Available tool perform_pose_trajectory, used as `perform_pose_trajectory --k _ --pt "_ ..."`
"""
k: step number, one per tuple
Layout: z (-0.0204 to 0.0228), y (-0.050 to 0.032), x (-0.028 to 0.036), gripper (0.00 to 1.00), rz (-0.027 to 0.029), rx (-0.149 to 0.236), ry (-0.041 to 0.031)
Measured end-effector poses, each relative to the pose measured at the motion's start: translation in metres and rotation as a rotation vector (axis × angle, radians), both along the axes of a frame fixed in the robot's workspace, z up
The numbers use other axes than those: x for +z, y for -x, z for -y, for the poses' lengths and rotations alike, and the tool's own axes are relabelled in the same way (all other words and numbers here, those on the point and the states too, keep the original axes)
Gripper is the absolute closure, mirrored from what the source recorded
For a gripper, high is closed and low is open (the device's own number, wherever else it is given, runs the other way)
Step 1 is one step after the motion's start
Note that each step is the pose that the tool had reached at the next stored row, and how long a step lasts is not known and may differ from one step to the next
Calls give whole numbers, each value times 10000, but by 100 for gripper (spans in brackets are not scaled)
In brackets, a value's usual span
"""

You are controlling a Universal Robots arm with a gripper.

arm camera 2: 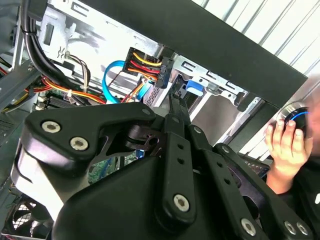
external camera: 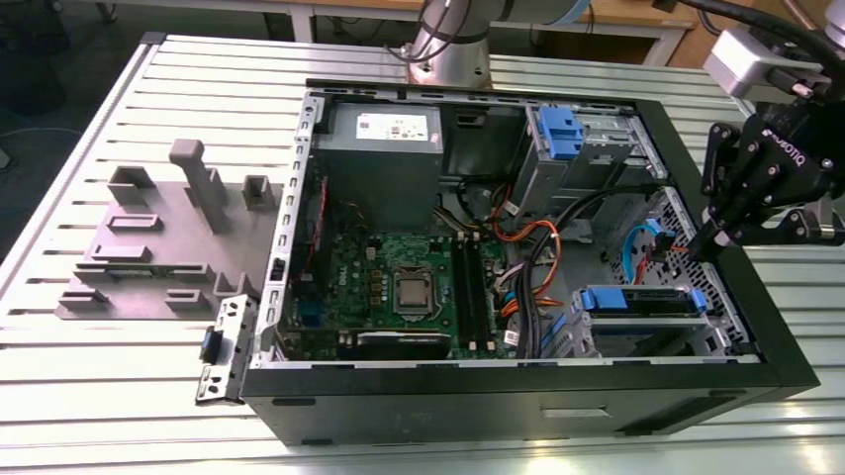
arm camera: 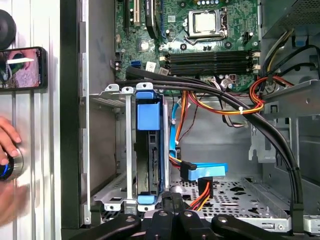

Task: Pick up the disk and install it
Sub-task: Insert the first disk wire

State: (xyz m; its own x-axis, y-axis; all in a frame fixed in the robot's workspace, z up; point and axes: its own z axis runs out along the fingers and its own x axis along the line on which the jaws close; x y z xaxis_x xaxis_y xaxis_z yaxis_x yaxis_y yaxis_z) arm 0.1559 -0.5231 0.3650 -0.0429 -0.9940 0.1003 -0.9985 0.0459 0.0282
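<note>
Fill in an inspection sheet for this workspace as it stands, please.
Surface: slatted metal table carrying an open computer case.
Job's things: disk seated in its bay, blue rails showing.
Clutter: grey fixture block; phone.
Grippers: gripper shut, over the case near the disk's bay.
Cables: blue data cable and coloured power wires loose beside the bay.
Surroundings: a person's hand on a round knob.

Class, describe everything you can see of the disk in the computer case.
The disk sits on edge in a metal bay in a corner of the case, dark side showing between the bay's walls, blue plastic rails capping both ends. The gripper hangs close by one end; contact cannot be told.
</note>
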Motion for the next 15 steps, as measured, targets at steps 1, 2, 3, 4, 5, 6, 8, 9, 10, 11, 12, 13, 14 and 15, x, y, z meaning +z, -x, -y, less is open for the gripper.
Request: perform_pose_trajectory --k 1,2,3,4,5,6,8,9,10,11,12,13,14,15 --pt "0 0 0 89 0 0 1" --pt "0 0 0 89 0 0 4" --pt "0 0 0 89 0 0 6" --pt "0 0 0 89 0 0 7" --pt "0 0 0 89 0 1 7" --pt "0 0 0 89 0 1 8" --pt "0 0 1 89 0 0 9" --pt "0 0 0 89 0 0 8" --pt "0 0 0 89 0 0 9" --pt "0 0 1 89 0 0 10" --pt "0 0 0 89 0 0 10" --pt "0 0 0 89 0 0 10" --pt "-1 0 0 89 0 1 17" --pt "-1 0 0 89 0 0 64"
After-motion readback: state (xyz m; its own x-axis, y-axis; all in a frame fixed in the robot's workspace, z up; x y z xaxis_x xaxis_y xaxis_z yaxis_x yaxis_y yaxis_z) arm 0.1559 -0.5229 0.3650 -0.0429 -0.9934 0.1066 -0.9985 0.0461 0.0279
